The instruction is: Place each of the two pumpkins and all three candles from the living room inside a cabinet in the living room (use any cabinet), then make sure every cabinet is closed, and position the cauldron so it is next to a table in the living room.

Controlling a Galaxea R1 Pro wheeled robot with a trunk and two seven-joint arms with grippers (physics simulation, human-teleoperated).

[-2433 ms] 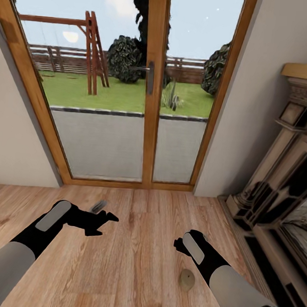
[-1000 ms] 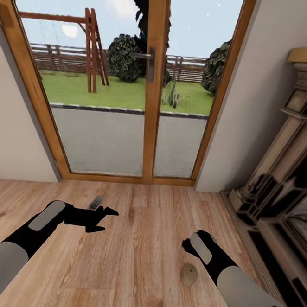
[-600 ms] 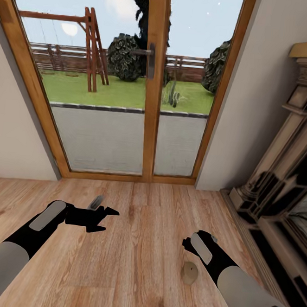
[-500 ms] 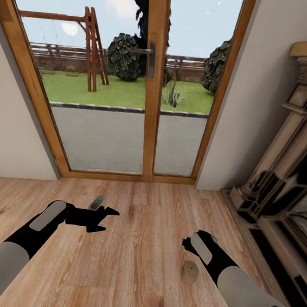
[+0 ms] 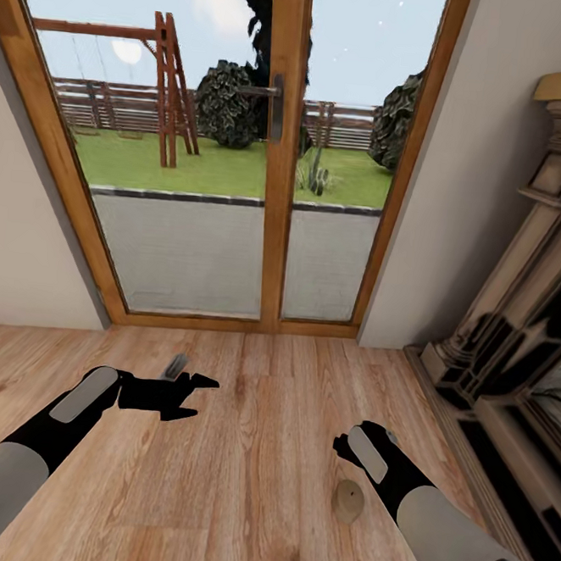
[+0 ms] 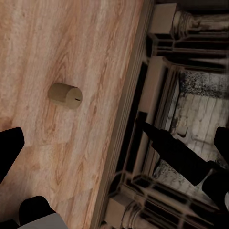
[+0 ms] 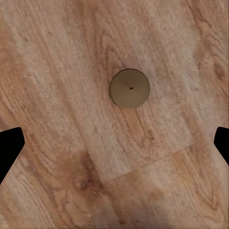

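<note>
**Entry: one candle on floor, both arms low, doors ahead**

1. Candle (image 5: 347,501): beige-tan stub, standing upright on the wood floor (image 5: 246,482), approx. 5 o'clock in our head view. It sits just beside the right forearm, on its inner side, not touching it as far as we can tell. In the right wrist view we look straight down on its round top (image 7: 130,88) w/ a dark dot at centre; in the left wrist view it shows from the side as a short cylinder (image 6: 65,95).

2. Right gripper (image 7: 114,143): hangs above the candle, pointing down at the floor. Fingertips (image 7: 9,143) show at opposite edges of the wrist pic, spread wide, nothing between them but bare boards and the candle, which is off-centre of the gap. In the head view we see the wrist (image 5: 366,450) at approx. 5 o'clock.

3. Left gripper (image 5: 194,389): at approx. 7 o'clock, above the floor, pointing across toward the right side. Dark fingers (image 6: 176,155) apart, holding nothing.

4. Glass doors (image 5: 278,161): wood-framed pair at 12 o'clock w/ a metal handle (image 5: 274,114) (lawn, swing frame and hedges beyond).

5. Fireplace (image 5: 522,336): stone surround at 3 o'clock, against the right wall; its hearth also shows behind the left fingers in the left wrist view.
</note>
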